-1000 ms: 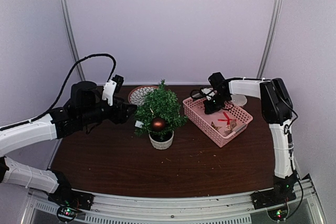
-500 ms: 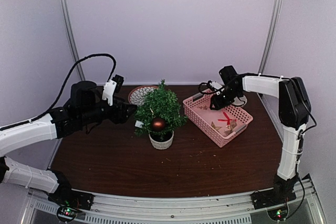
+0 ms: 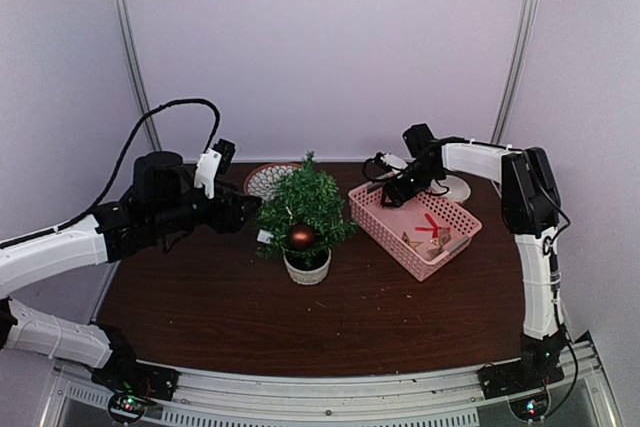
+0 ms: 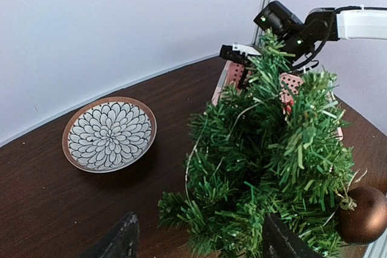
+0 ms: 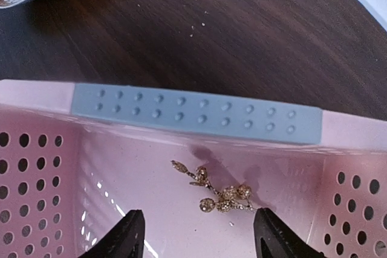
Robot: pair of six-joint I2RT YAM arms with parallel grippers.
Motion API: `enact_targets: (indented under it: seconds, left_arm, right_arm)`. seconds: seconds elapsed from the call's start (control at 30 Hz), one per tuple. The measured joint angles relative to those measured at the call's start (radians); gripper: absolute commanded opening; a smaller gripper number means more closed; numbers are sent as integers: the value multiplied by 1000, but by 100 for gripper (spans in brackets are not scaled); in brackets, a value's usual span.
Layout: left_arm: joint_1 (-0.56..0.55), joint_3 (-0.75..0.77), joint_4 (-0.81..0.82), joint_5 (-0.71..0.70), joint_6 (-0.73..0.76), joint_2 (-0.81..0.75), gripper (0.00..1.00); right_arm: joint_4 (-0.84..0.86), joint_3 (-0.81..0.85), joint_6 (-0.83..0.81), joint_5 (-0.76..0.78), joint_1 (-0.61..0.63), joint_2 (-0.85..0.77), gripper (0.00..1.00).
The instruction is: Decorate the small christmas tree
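Note:
The small christmas tree (image 3: 303,205) stands mid-table in a whitish pot (image 3: 307,269), with a brown ball (image 3: 301,237) hanging on its front. My left gripper (image 3: 249,214) is open at the tree's left side. In the left wrist view its fingers (image 4: 124,240) flank the lower branches of the tree (image 4: 266,161), and the ball (image 4: 363,214) shows at the right edge. My right gripper (image 3: 393,196) hovers open over the far-left end of the pink basket (image 3: 372,217). In the right wrist view a gold beaded sprig (image 5: 221,194) lies on the basket floor just ahead of the right gripper (image 5: 198,234), untouched.
A flower-patterned plate (image 3: 265,180) sits behind the tree to the left, also in the left wrist view (image 4: 109,134). The basket has a grey-blue handle (image 5: 193,114) and holds a red ornament (image 3: 432,228) and others. A small white disc (image 3: 457,189) lies behind the basket.
My right gripper has gone from nearly shut to open, and swung right and then back left over the basket's far end. The left arm and the tree have not moved.

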Motion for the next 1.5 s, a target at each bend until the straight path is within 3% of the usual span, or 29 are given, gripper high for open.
enact_targets:
  seconds: [0.47, 0.77, 1.13, 1.5]
  left_arm:
    - [1, 0, 2, 14, 0, 0, 70]
    - [1, 2, 2, 26, -1, 2, 70]
    - [1, 2, 2, 29, -1, 2, 70]
    - [1, 16, 2, 35, 0, 18, 70]
  right_arm:
    - [-224, 287, -77, -2, -1, 188, 63]
    - [-314, 271, -113, -54, -4, 187, 54]
    - [-315, 28, -97, -97, -4, 19, 62]
    - [-347, 44, -242, 17, -8, -18, 60]
